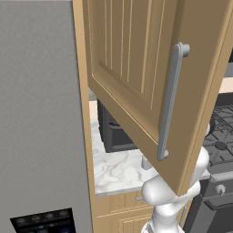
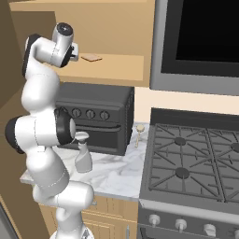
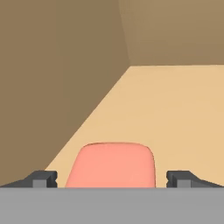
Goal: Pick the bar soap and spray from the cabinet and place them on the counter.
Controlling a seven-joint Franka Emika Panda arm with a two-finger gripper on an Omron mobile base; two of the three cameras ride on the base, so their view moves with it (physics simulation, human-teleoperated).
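The cabinet door (image 1: 136,68) hangs wide open, its grey bar handle (image 1: 170,100) facing me. On the cabinet shelf (image 2: 121,67) lies the flat bar soap (image 2: 91,57). My gripper (image 2: 76,51) reaches onto the shelf just left of the soap. In the hand view the salmon-pink bar soap (image 3: 111,164) lies between the two fingertips (image 3: 43,178) of my gripper (image 3: 111,180); the jaws stand open, apart from the bar on both sides. The clear spray (image 2: 83,158) stands upright on the white marble counter (image 2: 116,172), close to my arm.
A dark toaster oven (image 2: 98,116) sits at the back of the counter (image 1: 118,168). To the right are the stove top (image 2: 191,158) and the microwave (image 2: 200,42). A small wooden utensil (image 2: 138,133) lies near the stove. The grey fridge (image 1: 41,113) stands at left.
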